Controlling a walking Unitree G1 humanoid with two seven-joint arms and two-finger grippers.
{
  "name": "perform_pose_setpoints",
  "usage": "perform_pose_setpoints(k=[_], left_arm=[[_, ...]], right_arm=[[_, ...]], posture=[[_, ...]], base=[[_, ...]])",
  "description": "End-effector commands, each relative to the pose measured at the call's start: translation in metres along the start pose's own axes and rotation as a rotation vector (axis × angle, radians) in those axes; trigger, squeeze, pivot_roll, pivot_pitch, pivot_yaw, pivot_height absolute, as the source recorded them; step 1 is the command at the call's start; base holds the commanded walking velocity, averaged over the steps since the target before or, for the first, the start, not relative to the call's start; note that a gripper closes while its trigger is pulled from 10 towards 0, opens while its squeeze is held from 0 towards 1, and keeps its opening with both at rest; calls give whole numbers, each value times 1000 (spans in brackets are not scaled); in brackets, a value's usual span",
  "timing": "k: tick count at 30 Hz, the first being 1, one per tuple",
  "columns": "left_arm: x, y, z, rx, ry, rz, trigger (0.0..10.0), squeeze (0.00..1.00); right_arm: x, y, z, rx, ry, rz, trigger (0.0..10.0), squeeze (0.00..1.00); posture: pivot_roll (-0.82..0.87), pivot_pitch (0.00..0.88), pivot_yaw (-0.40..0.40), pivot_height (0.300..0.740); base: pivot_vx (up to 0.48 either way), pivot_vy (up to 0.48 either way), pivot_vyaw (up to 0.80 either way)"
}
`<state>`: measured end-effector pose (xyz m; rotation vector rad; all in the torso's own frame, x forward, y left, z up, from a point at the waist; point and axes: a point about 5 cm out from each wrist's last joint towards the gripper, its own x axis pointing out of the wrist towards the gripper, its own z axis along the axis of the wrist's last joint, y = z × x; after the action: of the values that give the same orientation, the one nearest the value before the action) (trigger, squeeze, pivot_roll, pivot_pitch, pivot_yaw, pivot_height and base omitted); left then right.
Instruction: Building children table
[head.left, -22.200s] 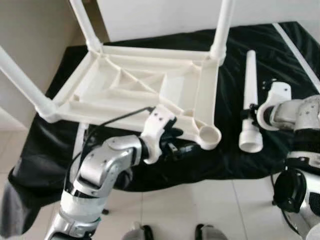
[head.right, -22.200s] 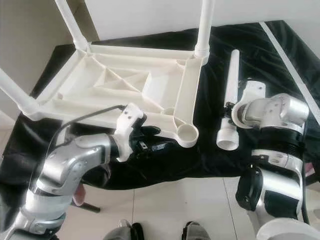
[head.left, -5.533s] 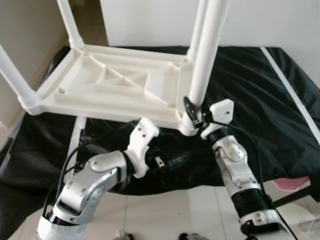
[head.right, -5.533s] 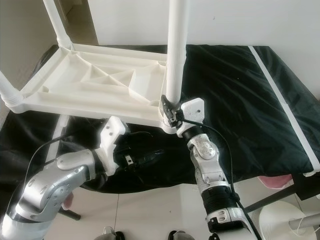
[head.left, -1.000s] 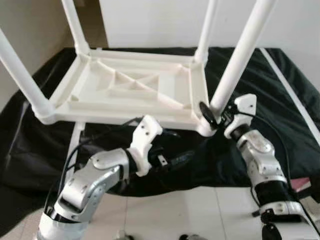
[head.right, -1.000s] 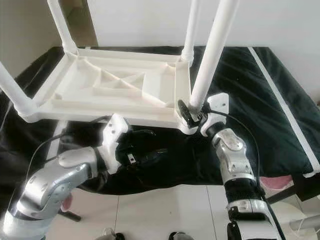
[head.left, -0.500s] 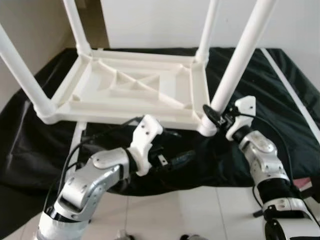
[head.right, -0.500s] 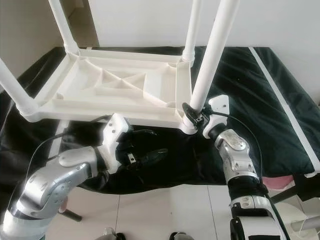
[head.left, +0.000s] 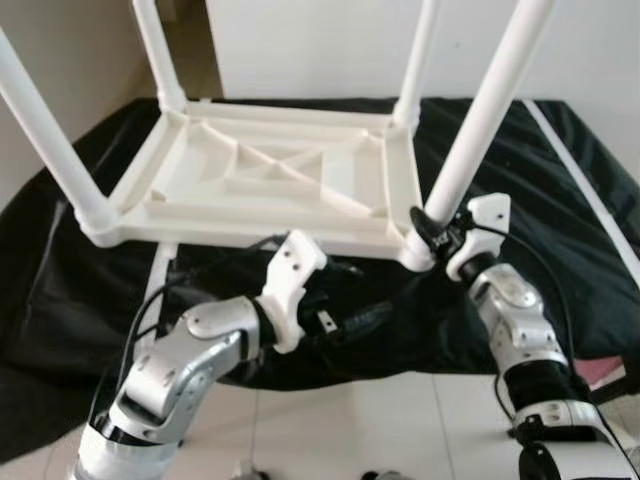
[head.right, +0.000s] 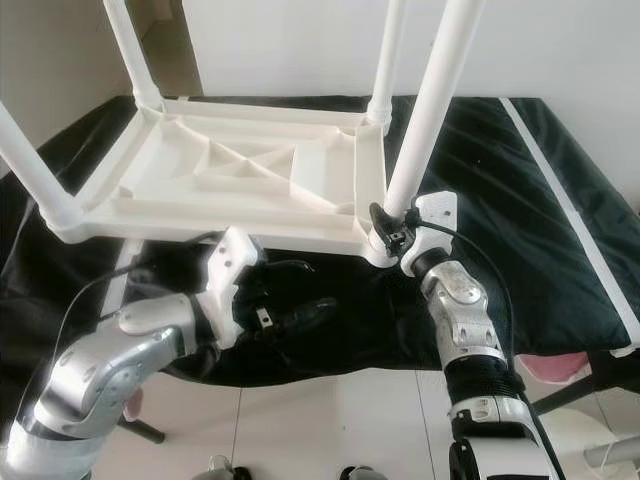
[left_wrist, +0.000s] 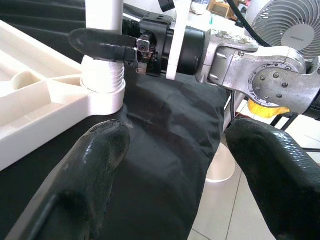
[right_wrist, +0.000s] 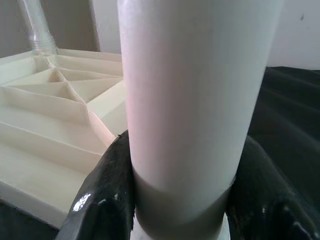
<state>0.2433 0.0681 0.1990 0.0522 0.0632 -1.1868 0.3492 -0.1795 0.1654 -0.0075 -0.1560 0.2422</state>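
A white plastic children's table (head.left: 270, 185) lies upside down on a black cloth (head.left: 560, 200) that covers the tabletop, its ribbed underside facing up and its legs rising out of the corner sockets. In the eye views the fourth leg (head.left: 480, 120) stands at the table's 4 o'clock corner, leaning toward 1 o'clock, with its threaded foot seated in the corner socket (head.left: 415, 255). The right end effector (head.left: 428, 228) is clenched around the base of that leg just above the socket; the right wrist view shows its two black fingers (right_wrist: 107, 200) pressed against either side of the white tube (right_wrist: 192, 100), with the ribbed table frame (right_wrist: 55, 105) behind it. The left end effector (head.left: 355, 318) sits below the table's near edge at about 6 o'clock, over the black cloth, released and grasping nothing; in the left wrist view its two fingers (left_wrist: 90, 170) are spread well apart, and between them the socket, the leg's thread (left_wrist: 102, 75) and the right end effector's clamped finger can be seen. Behind the right arm in that view stands a white fan (left_wrist: 290, 30) on the tiled floor (head.left: 380, 420).
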Motion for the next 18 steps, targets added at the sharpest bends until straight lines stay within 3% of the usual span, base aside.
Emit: perform_pose_setpoints(k=[1,6,8,9,10,11,13,18], left_arm=[[2,-5,-2,-3,0,-44,10000,0],[2,-6,-2,-3,-1,-44,10000,0],[3,-7,-3,-5,-3,-46,10000,0],[3,-7,-3,-5,-3,-46,10000,0],[4,-7,-3,-5,-3,-46,10000,0],[4,-7,-4,-5,-3,-46,10000,0],[5,-8,-4,-7,-5,-47,10000,0],[6,-10,-5,-13,-8,-54,10000,0]], right_arm=[[-9,-5,-21,61,107,-160,10000,0],[-10,2,-22,63,106,-195,10000,0],[-17,17,-25,69,115,-350,10000,0],[-17,17,-25,69,115,-350,10000,0],[-21,22,-28,76,132,-436,10000,0],[-27,24,-31,103,140,-545,10000,0],[-33,33,-34,167,137,-628,10000,0],[-31,42,-30,182,132,-574,10000,0]], posture=[[1,106,-14,740],[1,102,-17,740],[0,96,-27,740],[0,96,-27,740],[0,96,-27,740],[1,94,-30,740],[1,92,-31,740],[-5,89,-27,740]], base=[[0,0,0],[0,0,0],[0,0,0],[0,0,0],[0,0,0],[0,0,0],[0,0,0],[0,0,0]])
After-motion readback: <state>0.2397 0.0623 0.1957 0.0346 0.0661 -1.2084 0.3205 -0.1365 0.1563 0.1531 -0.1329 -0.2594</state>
